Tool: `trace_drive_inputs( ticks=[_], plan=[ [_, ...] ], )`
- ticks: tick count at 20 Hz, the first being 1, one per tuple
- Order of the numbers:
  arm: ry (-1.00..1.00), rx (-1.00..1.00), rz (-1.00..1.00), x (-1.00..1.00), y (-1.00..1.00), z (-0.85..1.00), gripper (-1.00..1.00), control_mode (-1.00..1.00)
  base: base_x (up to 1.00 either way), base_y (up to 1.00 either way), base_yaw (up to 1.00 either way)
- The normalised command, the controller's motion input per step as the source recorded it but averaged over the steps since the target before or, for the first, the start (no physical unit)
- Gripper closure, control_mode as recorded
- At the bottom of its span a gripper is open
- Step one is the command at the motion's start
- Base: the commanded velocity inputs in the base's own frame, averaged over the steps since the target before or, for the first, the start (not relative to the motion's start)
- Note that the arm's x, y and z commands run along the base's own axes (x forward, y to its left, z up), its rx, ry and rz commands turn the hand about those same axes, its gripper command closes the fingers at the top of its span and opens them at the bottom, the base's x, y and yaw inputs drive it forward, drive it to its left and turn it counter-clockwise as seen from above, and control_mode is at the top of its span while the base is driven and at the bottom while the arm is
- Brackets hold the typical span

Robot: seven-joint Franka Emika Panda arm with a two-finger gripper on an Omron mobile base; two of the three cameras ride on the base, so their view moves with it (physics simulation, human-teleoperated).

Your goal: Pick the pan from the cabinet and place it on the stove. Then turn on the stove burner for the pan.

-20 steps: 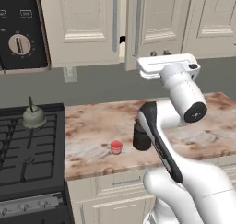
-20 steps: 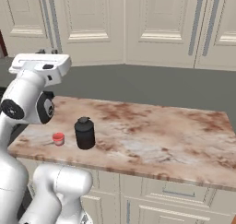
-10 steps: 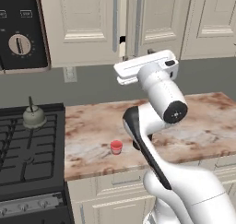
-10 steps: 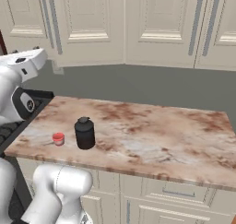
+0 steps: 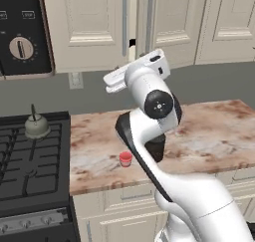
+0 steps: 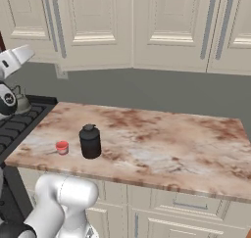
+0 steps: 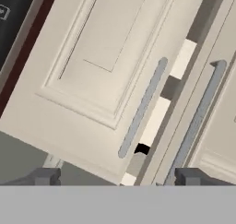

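Left base view. Cabinet [image 5: 89, 29]: cream wall unit, panelled doors, grey vertical bar handles; its right door stands slightly ajar, with a narrow gap at the seam. A small black piece, possibly the tip of the pan handle [image 5: 132, 43], shows in that gap; the pan's body is hidden behind the doors. Arm: raised, its white hand lifted toward the lower edge of the doors. Stove [image 5: 22, 161]: black range at lower left, cast-iron grates, silvery knob strip along the front. Kettle [image 5: 37, 126]: grey-green, on the rear grate. Counter [image 5: 209, 131]: brown marbled top. Red cup [image 5: 125, 159]: small, near the counter's front edge, just left of the arm.

Right base view. Counter carries a black canister [image 6: 90, 141] with the red cup beside it on its left. Closed cream doors above.

Hand view. Gripper [image 7: 117, 178]: released, the two dark tips set wide apart, nothing between them. The seam between two cabinet doors runs diagonally ahead, with a grey bar handle [image 7: 142, 108] on either side of it. The black piece shows low in the gap.
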Motion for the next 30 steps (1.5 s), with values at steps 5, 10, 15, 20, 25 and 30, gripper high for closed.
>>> trace_drive_inputs(
  ticks=[5,10,15,20,25,30],
  plan=[
    [0.38,-0.15,-0.38,0.25,0.1,-0.1,-1.0,-1.0,0.0,0.0,0.0],
    [0.21,-0.14,-0.3,0.35,0.02,-0.17,-1.0,-1.0,0.0,0.0,0.0],
    [0.01,-0.11,-0.1,0.44,-0.03,-0.24,-1.0,-1.0,0.0,0.0,0.0],
    [0.0,-0.08,0.0,0.46,-0.13,-0.33,-1.0,-1.0,0.0,0.0,0.0],
    [0.0,-0.09,0.0,0.51,-0.13,-0.23,-1.0,-1.0,0.0,0.0,0.0],
    [0.01,-0.07,0.0,0.57,-0.07,-0.1,-1.0,-1.0,0.0,0.0,0.0]
  ],
)
